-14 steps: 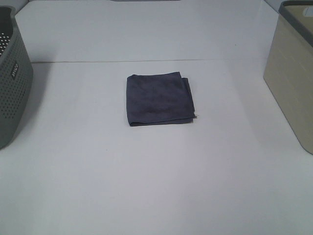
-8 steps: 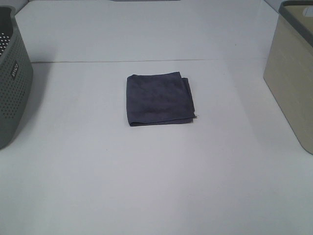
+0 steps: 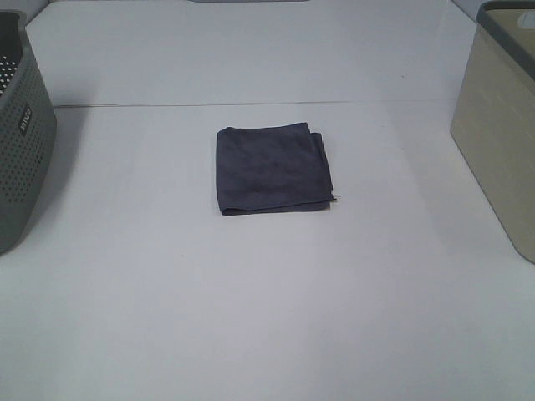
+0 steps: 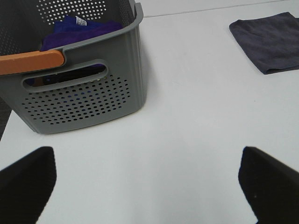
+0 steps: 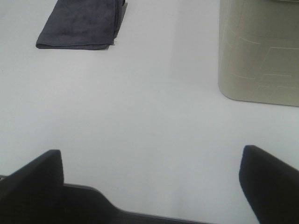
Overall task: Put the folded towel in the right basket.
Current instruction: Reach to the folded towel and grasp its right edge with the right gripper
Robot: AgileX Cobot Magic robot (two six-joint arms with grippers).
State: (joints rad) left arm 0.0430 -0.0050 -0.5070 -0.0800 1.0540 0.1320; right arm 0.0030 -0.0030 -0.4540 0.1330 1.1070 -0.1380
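The folded towel (image 3: 272, 169) lies flat in the middle of the counter (image 3: 267, 317), well apart from the beige right basket (image 3: 501, 134) at the right edge. The left gripper (image 4: 147, 186) and the right gripper (image 5: 149, 182) both have their fingers spread wide.

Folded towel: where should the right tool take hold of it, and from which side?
Probably the right edge of the folded towel, coming down from above with the open right tool. It lies flat on the table, so only an edge can be pinched; that edge shows the stacked layers, which one pinch could catch together, and it faces the right basket.
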